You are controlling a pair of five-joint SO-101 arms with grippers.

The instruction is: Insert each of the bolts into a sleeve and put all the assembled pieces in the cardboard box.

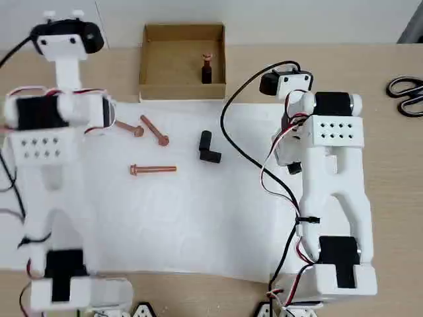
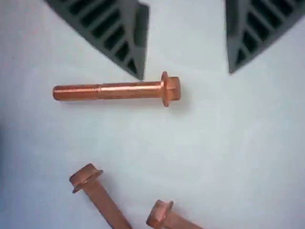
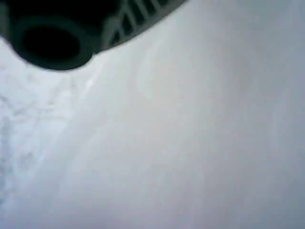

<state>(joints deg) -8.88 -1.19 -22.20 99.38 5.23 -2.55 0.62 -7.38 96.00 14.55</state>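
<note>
At the left side of the surface, the left hand hangs over the white sheet with its jaws spread wide and nothing between them. Closest to it is the lone bolt, lying flat. Its head sits just under the gap and its shank runs out past one fingertip, so the long axis follows the line from jaw to jaw rather than crossing it. A grip across the shank would, I judge, need the wrist turned roughly a quarter first. A second bolt and a third bolt lie beyond, nearer the cardboard box, where one assembled piece lies. Right of the bolts, two black sleeves lie touching, between the arms. Farther right, the right hand appears clamped on a third sleeve, whose open bore faces the wrist camera. The left arm is plainly nearer the bolts.
</note>
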